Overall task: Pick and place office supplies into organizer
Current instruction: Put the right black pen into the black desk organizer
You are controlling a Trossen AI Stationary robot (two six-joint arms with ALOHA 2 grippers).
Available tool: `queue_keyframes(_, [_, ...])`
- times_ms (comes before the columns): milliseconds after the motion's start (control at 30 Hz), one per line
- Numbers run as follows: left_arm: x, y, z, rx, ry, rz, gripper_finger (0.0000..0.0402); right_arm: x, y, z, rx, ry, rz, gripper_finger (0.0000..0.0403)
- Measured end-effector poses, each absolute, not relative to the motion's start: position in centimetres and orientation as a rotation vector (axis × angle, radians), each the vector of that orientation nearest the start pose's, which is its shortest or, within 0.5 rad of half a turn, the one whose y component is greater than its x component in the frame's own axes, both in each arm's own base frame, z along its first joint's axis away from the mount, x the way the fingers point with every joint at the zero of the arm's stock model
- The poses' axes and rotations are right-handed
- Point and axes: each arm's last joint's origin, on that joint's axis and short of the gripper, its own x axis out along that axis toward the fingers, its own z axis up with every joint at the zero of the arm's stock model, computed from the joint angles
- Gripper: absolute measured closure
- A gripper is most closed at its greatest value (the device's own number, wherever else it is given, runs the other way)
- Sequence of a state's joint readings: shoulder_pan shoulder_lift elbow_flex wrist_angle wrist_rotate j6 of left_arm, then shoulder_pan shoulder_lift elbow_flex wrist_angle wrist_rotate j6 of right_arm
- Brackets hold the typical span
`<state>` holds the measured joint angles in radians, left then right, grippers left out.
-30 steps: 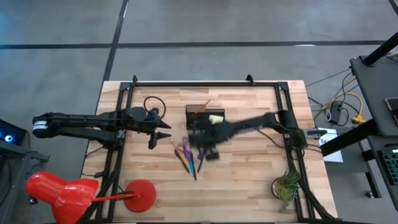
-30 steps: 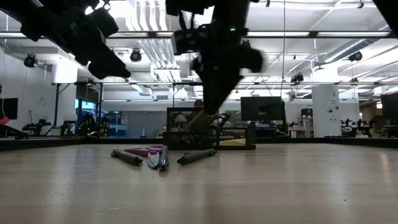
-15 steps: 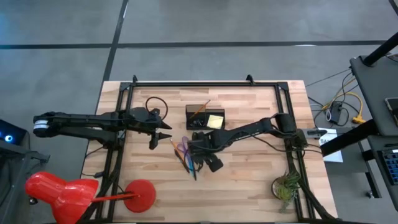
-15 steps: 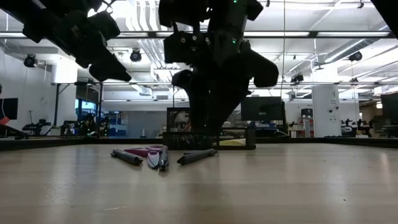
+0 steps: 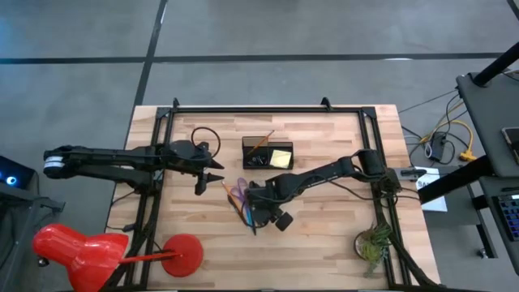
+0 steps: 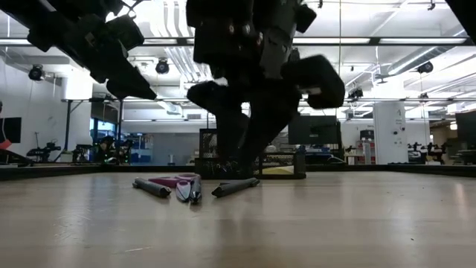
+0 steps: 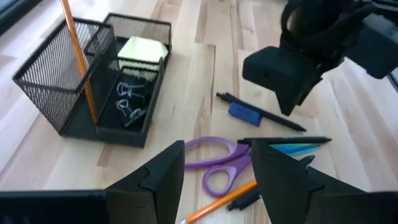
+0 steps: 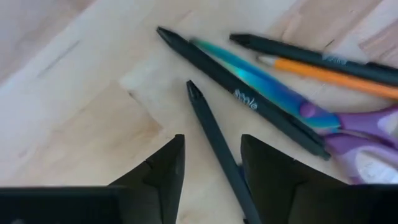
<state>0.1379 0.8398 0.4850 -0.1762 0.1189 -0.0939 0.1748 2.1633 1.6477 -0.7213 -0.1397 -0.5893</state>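
On pale wood: slim dark pen (image 8: 217,140) between right gripper (image 8: 208,163) jaws, parted.

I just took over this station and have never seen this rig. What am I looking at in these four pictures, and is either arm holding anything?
Two dark robot arms work at a wooden table. One picture looks straight down, one looks level across the tabletop, and one comes from each arm's wrist.

The black mesh organizer already holds an orange pencil, a yellow sticky-note pad and small dark clips.

Loose on the table lie purple-handled scissors, a second orange pencil, a small blue block and dark pens.

The right gripper is low over these, open, straddling one dark pen but holding nothing. The left gripper hovers to the side, open and empty.
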Motion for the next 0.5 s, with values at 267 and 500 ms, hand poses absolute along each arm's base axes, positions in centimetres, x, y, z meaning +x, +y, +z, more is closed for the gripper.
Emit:
queue_keyframes(267, [17.7, 2.1, 22.5, -0.158, 0.512, 0.042, 0.0231, 43.7, 7.4, 13.8, -0.525, 1.170, 0.669, 0.0261])
queue_keyframes(500, [17.7, 2.1, 22.5, -0.163, 0.515, 0.044, 0.0231, 43.9, 6.4, 13.4, -0.490, 1.195, 0.656, 0.0263])
